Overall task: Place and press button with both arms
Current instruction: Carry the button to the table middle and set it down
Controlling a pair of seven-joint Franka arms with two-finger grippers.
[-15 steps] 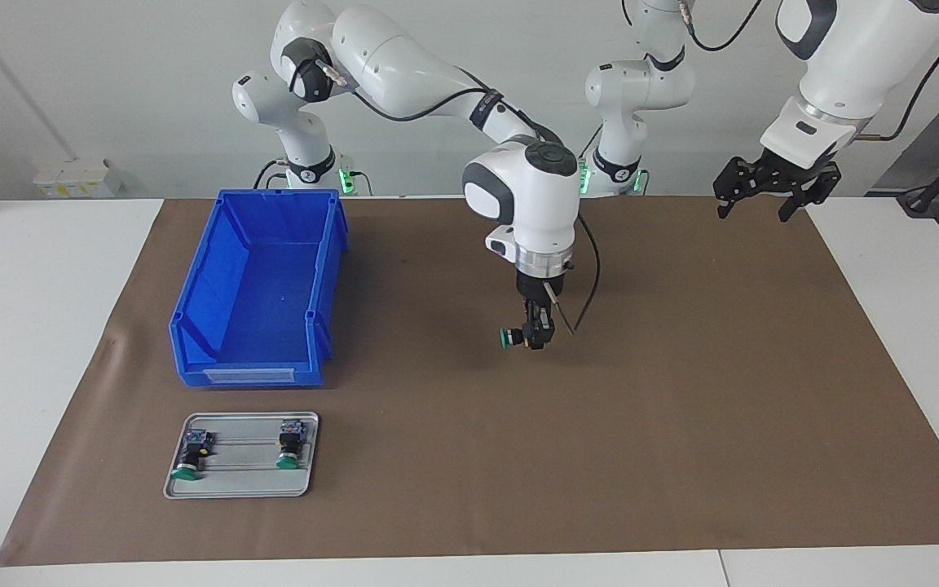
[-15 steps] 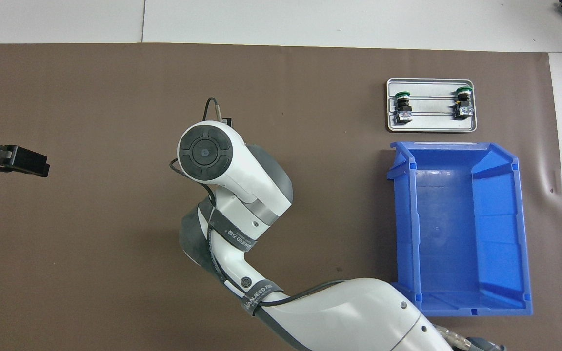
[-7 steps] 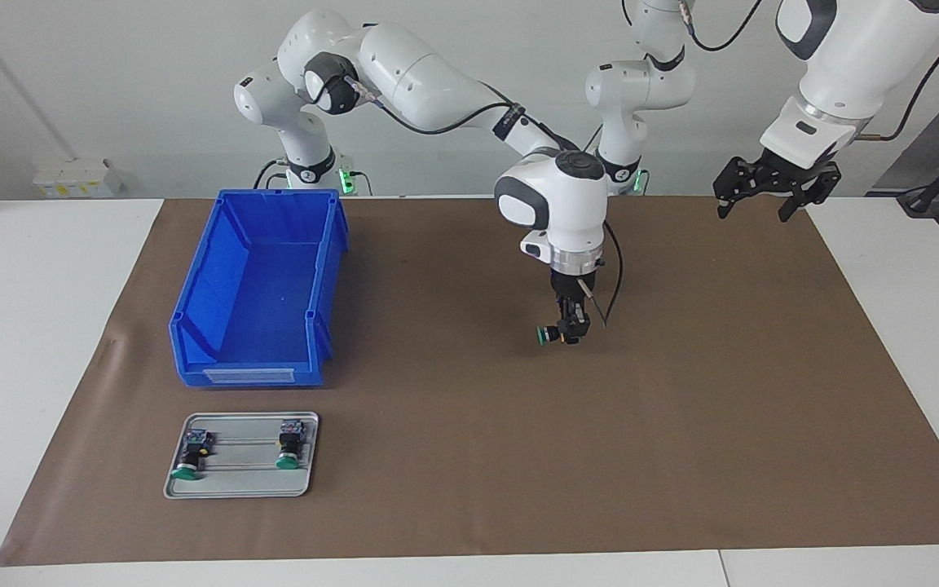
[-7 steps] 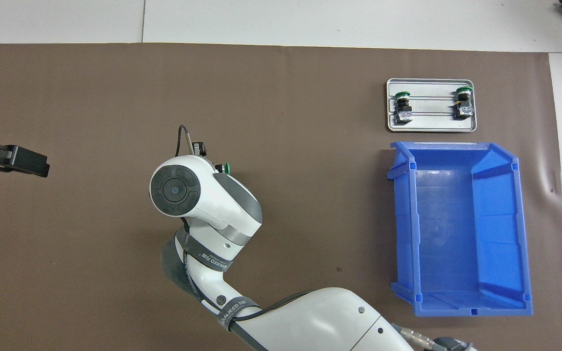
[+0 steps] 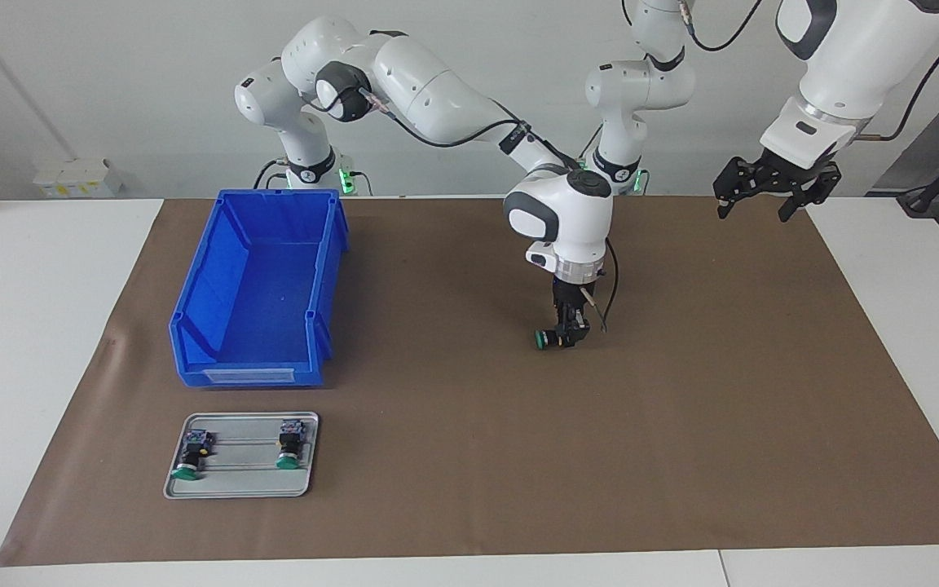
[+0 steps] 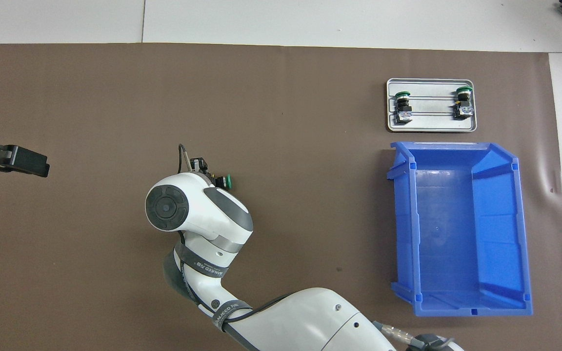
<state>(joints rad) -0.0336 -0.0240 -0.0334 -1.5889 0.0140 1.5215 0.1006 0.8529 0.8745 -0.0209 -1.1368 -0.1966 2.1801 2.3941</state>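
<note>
The desk (image 5: 54, 326), covered by a brown mat (image 5: 681, 456), carried a blue bin (image 5: 262, 285) toward the right arm's end, its open body showing nothing inside. Just beside the bin, toward the desk edge farthest from the robots, lay a flat metal tray (image 5: 241, 481) holding two more green-capped switches (image 5: 192, 453) lying on their sides, one near each end and well apart from each other. The right gripper (image 5: 565, 336) hung low over the middle of the mat, close above its surface; whether its load touched the mat could not be told. Its fingers pinched the button (image 5: 545, 338) by the black body, with the green cap sticking out sideways toward the bin. The left gripper (image 5: 773, 189) waited raised above the mat's edge at the left arm's end of the desk, its fingers spread and holding nothing. The button looked light and rigid, a hard plastic part unlikely to deform, though its smooth round body could probably twist in a pinch. Holding it by the body or the squarer terminal block seemed the sound choice, leaving the cap free, since the cap is the moving part and would give under pressure.
</note>
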